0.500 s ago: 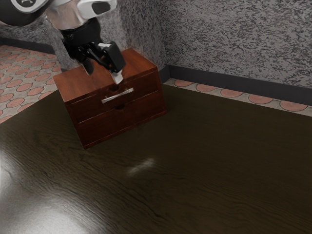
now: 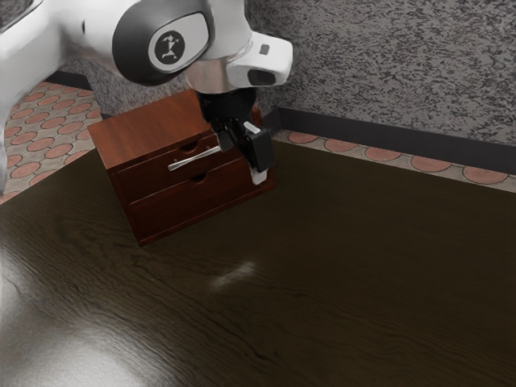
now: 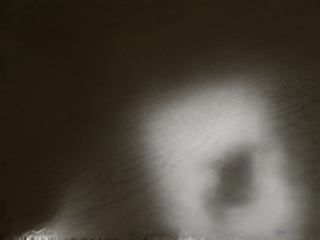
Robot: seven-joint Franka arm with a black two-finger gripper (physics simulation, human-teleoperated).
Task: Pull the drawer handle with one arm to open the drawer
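A small red-brown wooden cabinet (image 2: 149,133) with two drawers stands on the dark table, near the back left of the exterior view. The upper drawer (image 2: 153,179) carries a slim silver bar handle (image 2: 193,159) and sits flush with the cabinet front. My black gripper (image 2: 241,159) hangs in front of the cabinet's right front corner, just past the handle's right end. Its fingers stand apart and hold nothing; one white-tipped finger (image 2: 259,171) points down beside the cabinet's edge. The wrist view looks down on dark table wood (image 3: 75,75) with a blurred bright glare patch (image 3: 210,150).
The dark wooden table (image 2: 322,282) stretches wide in front of and to the right of the cabinet. A rough grey wall (image 2: 387,56) with a dark baseboard runs behind. Tiled floor (image 2: 32,121) shows at the exterior view's left.
My arm has swung from above the cabinet's top toward the exterior view's right and down, bringing the gripper in front of the cabinet's right corner. The drawer has not moved.
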